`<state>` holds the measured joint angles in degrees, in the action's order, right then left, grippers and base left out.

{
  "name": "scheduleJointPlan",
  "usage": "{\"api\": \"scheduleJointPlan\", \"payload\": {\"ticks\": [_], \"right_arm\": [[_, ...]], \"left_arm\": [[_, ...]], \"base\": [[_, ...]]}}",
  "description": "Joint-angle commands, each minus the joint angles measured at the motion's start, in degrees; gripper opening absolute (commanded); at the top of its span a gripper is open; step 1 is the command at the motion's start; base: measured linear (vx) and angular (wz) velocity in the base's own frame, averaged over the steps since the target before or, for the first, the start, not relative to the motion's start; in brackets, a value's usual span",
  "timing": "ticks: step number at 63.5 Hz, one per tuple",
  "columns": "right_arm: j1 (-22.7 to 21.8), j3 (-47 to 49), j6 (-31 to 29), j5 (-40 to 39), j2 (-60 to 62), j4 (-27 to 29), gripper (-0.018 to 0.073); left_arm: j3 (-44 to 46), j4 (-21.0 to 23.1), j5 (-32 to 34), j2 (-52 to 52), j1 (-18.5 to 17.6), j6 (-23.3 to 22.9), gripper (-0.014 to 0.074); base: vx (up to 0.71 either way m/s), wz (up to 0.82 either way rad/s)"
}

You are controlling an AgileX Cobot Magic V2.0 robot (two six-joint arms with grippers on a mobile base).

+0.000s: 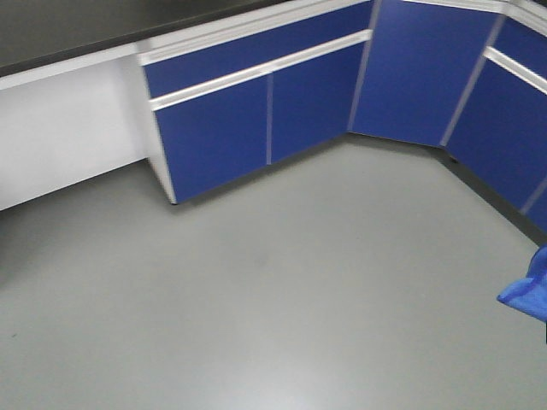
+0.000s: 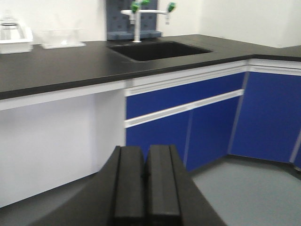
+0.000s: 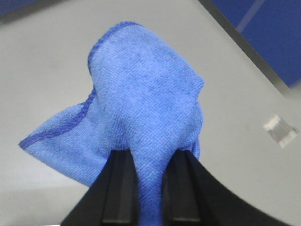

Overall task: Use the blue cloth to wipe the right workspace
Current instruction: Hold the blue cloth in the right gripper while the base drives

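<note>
My right gripper (image 3: 149,155) is shut on the blue cloth (image 3: 141,108), which bunches up between the black fingers and hangs above the grey floor. A corner of the same cloth (image 1: 528,290) shows at the right edge of the front view. My left gripper (image 2: 145,150) is shut and empty, its two black fingers pressed together, pointing towards the blue cabinets below the black countertop (image 2: 61,66). The workspace on the right is out of view.
Blue cabinets (image 1: 256,111) run along the back and right, meeting in a corner. A sink (image 2: 157,49) with a tap sits in the countertop, clear containers (image 2: 16,40) at its left. Grey floor (image 1: 256,299) fills the front. A small white object (image 3: 280,130) lies on the floor.
</note>
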<state>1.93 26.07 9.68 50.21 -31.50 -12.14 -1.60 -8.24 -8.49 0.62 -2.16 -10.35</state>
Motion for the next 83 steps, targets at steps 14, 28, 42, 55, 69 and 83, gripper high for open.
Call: {"api": "scheduleJointPlan", "payload": {"ticks": [14, 28, 42, 55, 69, 83], "right_arm": [[-0.17, 1.67, -0.43, -2.82, -0.05, -1.14, -0.0004], [-0.17, 1.67, -0.43, -2.82, -0.05, -1.14, -0.0004], [-0.17, 1.67, -0.43, -2.87, -0.05, -1.14, -0.0004], [-0.17, 1.67, -0.43, -2.87, -0.05, -1.14, -0.0004], [-0.17, 1.67, -0.43, -2.63, -0.05, -1.08, -0.0004], [-0.17, 1.67, -0.43, -1.14, 0.82, -1.08, -0.0004]], "left_arm": [[-1.75, -0.05, 4.59, 0.93, -0.27, -0.49, -0.0006], [-1.75, -0.05, 4.59, 0.93, -0.27, -0.49, -0.0006], [-1.75, -0.05, 4.59, 0.93, -0.27, -0.49, -0.0006], [-1.75, -0.05, 4.59, 0.93, -0.27, -0.49, -0.0006], [-1.75, -0.05, 4.59, 0.93, -0.27, -0.49, -0.0006], [-1.75, -0.05, 4.59, 0.93, -0.27, -0.49, -0.0006]], "base": [[-0.14, -0.64], [-0.12, -0.71], [-0.1, -0.8], [-0.09, -0.84], [-0.06, -0.69], [0.02, -0.4]]}}
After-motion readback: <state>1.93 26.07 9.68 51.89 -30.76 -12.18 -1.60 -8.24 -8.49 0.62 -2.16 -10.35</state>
